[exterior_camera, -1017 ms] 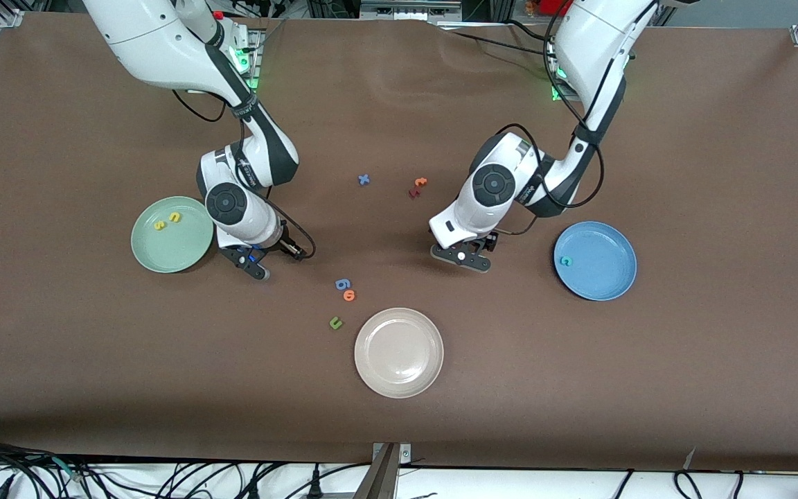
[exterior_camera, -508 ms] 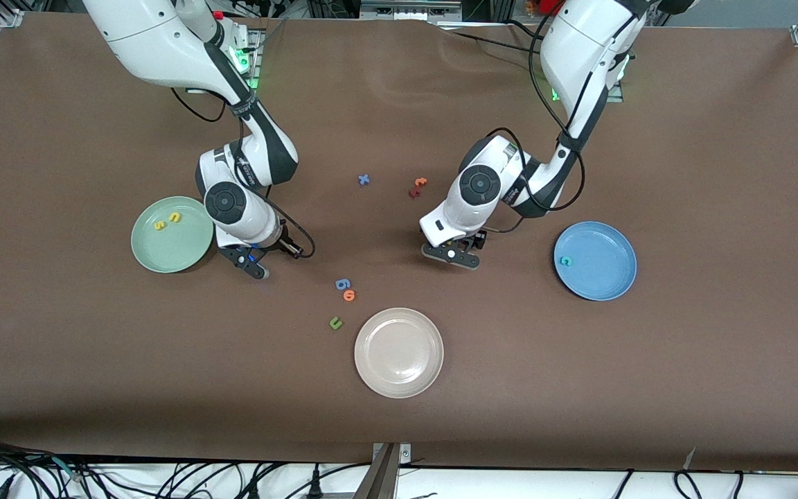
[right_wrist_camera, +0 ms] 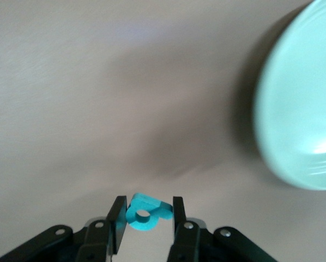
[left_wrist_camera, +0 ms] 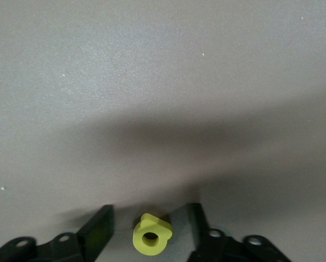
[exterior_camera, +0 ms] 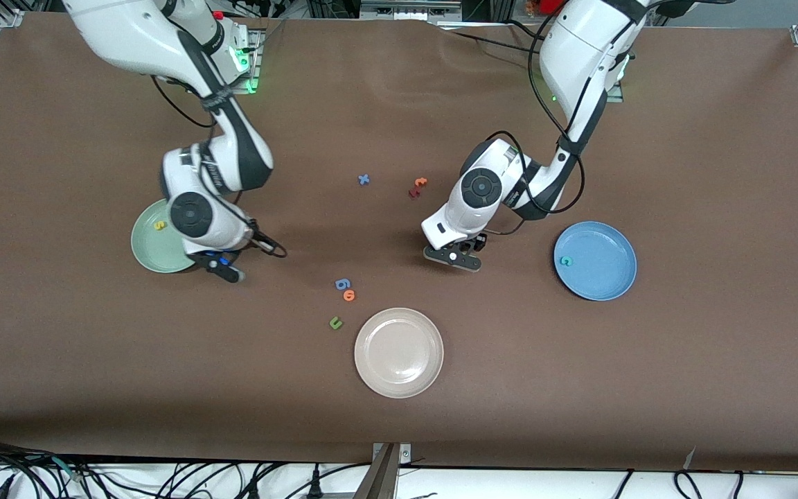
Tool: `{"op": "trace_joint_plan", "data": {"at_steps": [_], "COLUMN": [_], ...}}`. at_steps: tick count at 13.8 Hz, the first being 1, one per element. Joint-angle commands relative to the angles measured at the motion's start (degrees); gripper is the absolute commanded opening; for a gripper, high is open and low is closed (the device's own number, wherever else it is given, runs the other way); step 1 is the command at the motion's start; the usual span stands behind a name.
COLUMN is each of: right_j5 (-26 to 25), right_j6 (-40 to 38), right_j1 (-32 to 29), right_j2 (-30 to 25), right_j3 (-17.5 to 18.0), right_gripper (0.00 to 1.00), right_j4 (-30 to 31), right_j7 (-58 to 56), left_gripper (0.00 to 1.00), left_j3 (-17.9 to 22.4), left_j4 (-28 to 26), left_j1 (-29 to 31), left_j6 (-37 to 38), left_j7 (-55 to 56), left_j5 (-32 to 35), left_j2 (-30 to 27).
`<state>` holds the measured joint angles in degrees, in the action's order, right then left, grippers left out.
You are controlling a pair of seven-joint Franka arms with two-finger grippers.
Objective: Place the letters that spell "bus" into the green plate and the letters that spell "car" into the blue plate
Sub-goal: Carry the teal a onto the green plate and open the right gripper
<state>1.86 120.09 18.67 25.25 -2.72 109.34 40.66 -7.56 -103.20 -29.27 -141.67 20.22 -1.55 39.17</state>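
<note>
My right gripper (exterior_camera: 222, 267) (right_wrist_camera: 146, 210) is shut on the teal "b" (right_wrist_camera: 145, 213), well above the table beside the rim of the green plate (exterior_camera: 152, 251) (right_wrist_camera: 299, 120). A yellow "s" (exterior_camera: 159, 225) lies in that plate; the right arm hides part of it. My left gripper (exterior_camera: 456, 255) (left_wrist_camera: 149, 214) is low over the table between the two plates. It is open, with a gap on each side of the yellow "a" (left_wrist_camera: 150, 238) lying between its fingers. The blue plate (exterior_camera: 600, 277) holds the teal "c" (exterior_camera: 566, 261).
A beige-white plate (exterior_camera: 399, 353) sits nearest the front camera. Beside it lie a dark green "u" (exterior_camera: 335, 322), an orange "o" (exterior_camera: 349, 296) and a blue letter (exterior_camera: 342, 284). A blue "x" (exterior_camera: 364, 179) and orange (exterior_camera: 420, 182) and red (exterior_camera: 413, 193) letters lie mid-table.
The right arm has carried the teal "b" to the green plate and now covers the yellow "u" there. The left gripper's fingers have narrowed around the yellow "a".
</note>
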Motion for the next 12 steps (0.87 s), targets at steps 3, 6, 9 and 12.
{"op": "trace_joint_plan", "data": {"at_steps": [3,6,9,12], "right_j5": [0.7,1.3,3.9,4.6], "right_j6": [-5.0,-4.2,-2.9,2.2], "right_j1": [-0.3,-1.6,-2.8,-3.0], "right_j2": [-3.0,-2.1,-0.6,0.4], "right_j3": [-10.1,-12.1,-12.1,-12.1], "right_gripper": [0.20,0.20,0.20,0.20], "right_j4": [2.0,4.1,6.0,8.9], "right_j7": [-20.0,-24.9,-28.1,-29.5], "left_gripper": [0.44,0.44,0.45,0.47], "left_j3": [0.3,0.3,0.3,0.3], "left_j4": [-0.4,-1.2,-1.7,-3.5], "left_j1": [-0.6,-0.4,-0.1,-0.1], "left_j6": [-0.5,-0.3,0.3,0.8], "left_j7": [0.5,0.3,-0.1,-0.3], "left_j5": [-0.4,-0.4,-0.4,-0.4], "left_j2": [-0.1,-0.7,-1.6,-3.4]}}
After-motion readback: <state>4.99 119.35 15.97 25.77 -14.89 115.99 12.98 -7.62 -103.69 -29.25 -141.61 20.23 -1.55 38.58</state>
